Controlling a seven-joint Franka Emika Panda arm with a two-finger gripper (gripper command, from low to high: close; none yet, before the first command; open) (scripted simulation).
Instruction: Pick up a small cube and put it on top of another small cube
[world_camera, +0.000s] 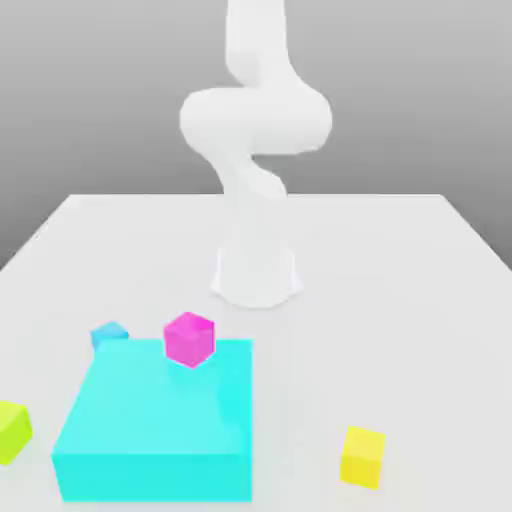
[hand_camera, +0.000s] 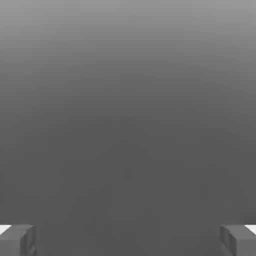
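Gripper (hand_camera: 128, 240) was seen released in the hand view: two grey fingertips (hand_camera: 17, 240) spread wide at the lower corners of the frame, nothing between them, only grey backdrop ahead, so the hand was judged not yet aimed at the table. In the exterior view the white arm (world_camera: 255, 120) was coiled up at top centre above its base. The small plain bright-yellow cube (world_camera: 362, 456) was located at lower right of the frame, alone on the white tabletop (world_camera: 400, 300), well apart from everything else. The small magenta cube (world_camera: 189, 338) was seen at left of centre, at the far edge of the large flat cyan block (world_camera: 150, 430); whether it was resting on the block or hanging just over it could not be told. A small light-blue cube (world_camera: 109, 334) sat just beside the block's far left corner, and a small lime cube (world_camera: 12, 430) at the lower left edge. Step in hand was judged to be the approach for the pick, nothing yet grasped. Descent is best made straight down over the yellow cube, fingers squared to opposite faces, closed low on the sides. Lime cube should not be mistaken for it.
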